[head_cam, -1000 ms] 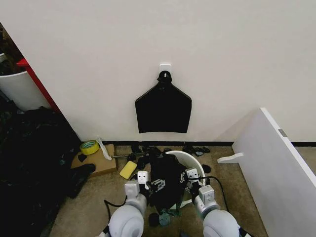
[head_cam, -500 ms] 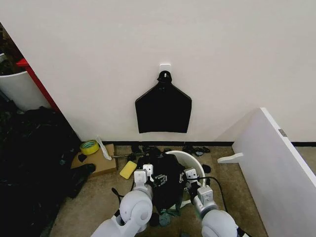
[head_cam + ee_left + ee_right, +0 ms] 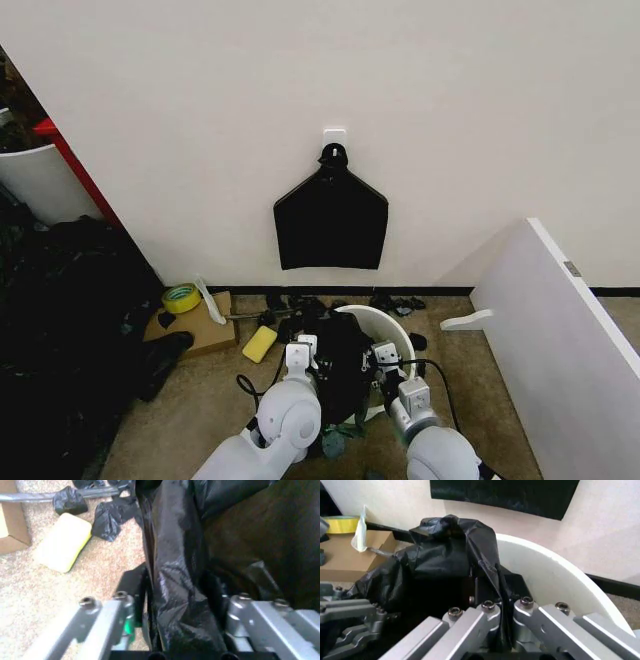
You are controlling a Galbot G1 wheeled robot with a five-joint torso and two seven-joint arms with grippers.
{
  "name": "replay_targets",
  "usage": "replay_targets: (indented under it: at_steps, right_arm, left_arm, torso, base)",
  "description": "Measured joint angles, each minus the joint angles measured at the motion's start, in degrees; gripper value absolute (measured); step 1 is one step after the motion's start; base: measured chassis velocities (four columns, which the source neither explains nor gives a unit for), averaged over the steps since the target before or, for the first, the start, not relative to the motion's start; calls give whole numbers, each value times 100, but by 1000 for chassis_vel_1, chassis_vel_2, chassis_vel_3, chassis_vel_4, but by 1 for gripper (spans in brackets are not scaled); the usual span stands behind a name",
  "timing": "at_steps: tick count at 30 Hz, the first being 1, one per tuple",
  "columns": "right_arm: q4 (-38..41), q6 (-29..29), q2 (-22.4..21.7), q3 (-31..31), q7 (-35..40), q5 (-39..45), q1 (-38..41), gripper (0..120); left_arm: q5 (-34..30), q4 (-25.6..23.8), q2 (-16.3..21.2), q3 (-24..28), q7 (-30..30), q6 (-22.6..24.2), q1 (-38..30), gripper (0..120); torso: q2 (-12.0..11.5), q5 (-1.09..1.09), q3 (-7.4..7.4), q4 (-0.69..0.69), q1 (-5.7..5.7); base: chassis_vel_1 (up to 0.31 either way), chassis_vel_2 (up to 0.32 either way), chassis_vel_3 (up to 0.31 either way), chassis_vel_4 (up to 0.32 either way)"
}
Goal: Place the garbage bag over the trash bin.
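Bins: you have one trash bin [image 3: 395, 327], round white smooth plastic, low in the centre of the head frame, its curved rim open toward the wall.
Bags in work: one garbage bag [image 3: 340, 365], thin glossy black film, crumpled and draped over the bin's near-left rim; in the right wrist frame it rises in a wrinkled peak [image 3: 451, 536] beside the white wall of the bin [image 3: 555, 577].
Left gripper [image 3: 303, 357]: at the bag's left edge, lower centre of the head frame; in the left wrist frame your two metal fingers [image 3: 107, 615] straddle a fold of the bag [image 3: 175, 588], closing on it.
Right gripper [image 3: 388, 357]: at the bag's right edge, just inside the bin; its grey ribbed fingers [image 3: 485, 615] pinch a strip of the film between them.
Hanging bundle: one flat fan-shaped black bundle [image 3: 330, 220] on a white wall hook, upper centre.
Floor items: one yellow tape roll [image 3: 181, 297], one brown cardboard box [image 3: 205, 325], one yellow sponge [image 3: 259, 343], several small black lumps [image 3: 300, 302] along the skirting.
Floor: beige short-pile carpet [image 3: 190, 410].
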Motion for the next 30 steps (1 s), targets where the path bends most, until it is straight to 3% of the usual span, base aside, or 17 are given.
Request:
replay_targets:
  at_steps: [2,9,14,25,30]
  right_arm:
    - [0,23,1,-8,-2,-10,-7,0]
    - [-10,124,3,-15,-4,-6,-21,0]
    - [-3,302,-7,14,-6,156,-47,0]
    - [-49,614,23,220,21,737,18,0]
    - [-138,639,56,371,19,949,68,0]
  left_arm:
    - [15,39,-1,0,-52,81,8,25]
    - [29,102,38,-107,-95,152,37,4]
    - [9,20,207,-311,49,-19,120,3]
    - [656,-817,1395,-722,902,-640,659,1]
    - [898,-1081,1692,-809,1137,-734,832,1]
  torso:
    - [0,0,0,0,0]
    - [0,-1,-1,0,0]
    - [0,-2,-1,-1,0]
    - [0,0,0,1,0]
    - [0,-1,0,0,0]
  base:
    - [0,0,0,0]
    - [0,0,0,0]
    - [0,0,0,0]
    - [0,0,0,0]
    - [0,0,0,0]
